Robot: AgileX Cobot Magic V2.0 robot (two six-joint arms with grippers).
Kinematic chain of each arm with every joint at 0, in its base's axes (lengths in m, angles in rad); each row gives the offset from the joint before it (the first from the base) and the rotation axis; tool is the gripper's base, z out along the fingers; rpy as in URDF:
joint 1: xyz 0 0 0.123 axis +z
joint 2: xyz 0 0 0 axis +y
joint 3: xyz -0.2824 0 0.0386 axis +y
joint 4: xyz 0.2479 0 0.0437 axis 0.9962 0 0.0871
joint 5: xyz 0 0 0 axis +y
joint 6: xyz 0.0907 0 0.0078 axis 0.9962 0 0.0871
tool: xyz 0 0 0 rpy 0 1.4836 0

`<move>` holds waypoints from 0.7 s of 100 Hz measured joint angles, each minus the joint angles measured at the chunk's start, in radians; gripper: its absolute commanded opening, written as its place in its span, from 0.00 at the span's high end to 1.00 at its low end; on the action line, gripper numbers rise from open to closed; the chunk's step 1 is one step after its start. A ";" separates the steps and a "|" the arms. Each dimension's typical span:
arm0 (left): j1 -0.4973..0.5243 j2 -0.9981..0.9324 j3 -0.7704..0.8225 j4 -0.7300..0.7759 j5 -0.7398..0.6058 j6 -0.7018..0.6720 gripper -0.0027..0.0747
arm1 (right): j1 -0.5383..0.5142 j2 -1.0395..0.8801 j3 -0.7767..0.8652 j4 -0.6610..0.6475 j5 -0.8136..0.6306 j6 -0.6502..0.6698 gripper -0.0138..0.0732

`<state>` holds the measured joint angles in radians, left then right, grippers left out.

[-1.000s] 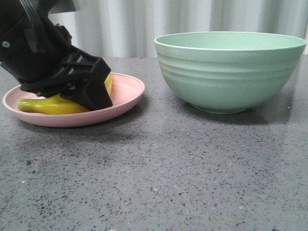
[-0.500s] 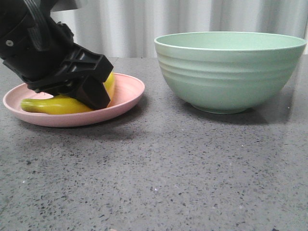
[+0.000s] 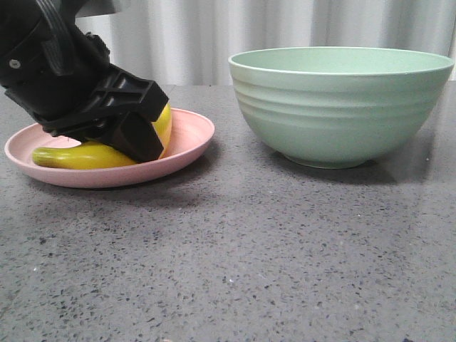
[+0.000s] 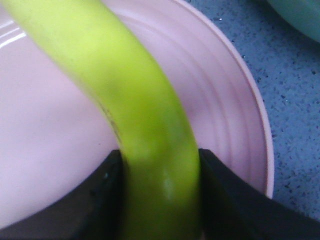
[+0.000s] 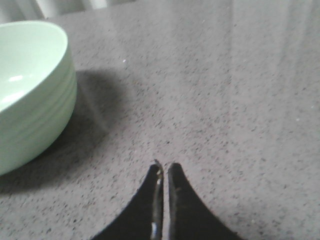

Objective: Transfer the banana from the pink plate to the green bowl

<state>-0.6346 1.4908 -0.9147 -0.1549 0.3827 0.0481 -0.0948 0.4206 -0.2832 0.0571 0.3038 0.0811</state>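
Banana [image 4: 130, 115] lies over the pink plate [image 3: 187, 135], clamped between the left end effector [image 3: 135, 139] fingers. Right end effector [image 5: 163, 172], pressed together and empty, hovers beside the green bowl [image 3: 340, 107].

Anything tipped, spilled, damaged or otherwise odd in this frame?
Nothing stands out. The left hand is shut on the banana over the pink plate. The green bowl stands upright and looks intact. The right hand is shut and empty over bare table.
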 measured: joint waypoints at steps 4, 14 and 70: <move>0.000 0.000 0.000 0.000 0.002 0.000 0.78 | 0.014 0.000 0.000 0.000 0.007 0.000 0.92; 0.000 -0.019 0.000 -0.002 0.006 0.000 0.78 | 0.047 0.006 -0.013 0.000 0.041 0.000 0.92; -0.144 -0.143 -0.123 -0.006 0.087 0.000 0.78 | 0.195 0.245 -0.402 -0.022 0.373 0.000 0.45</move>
<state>-0.7783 1.3478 -1.0372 -0.1611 0.4700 0.0481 0.1007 0.6661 -0.6851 0.0353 0.6765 0.0811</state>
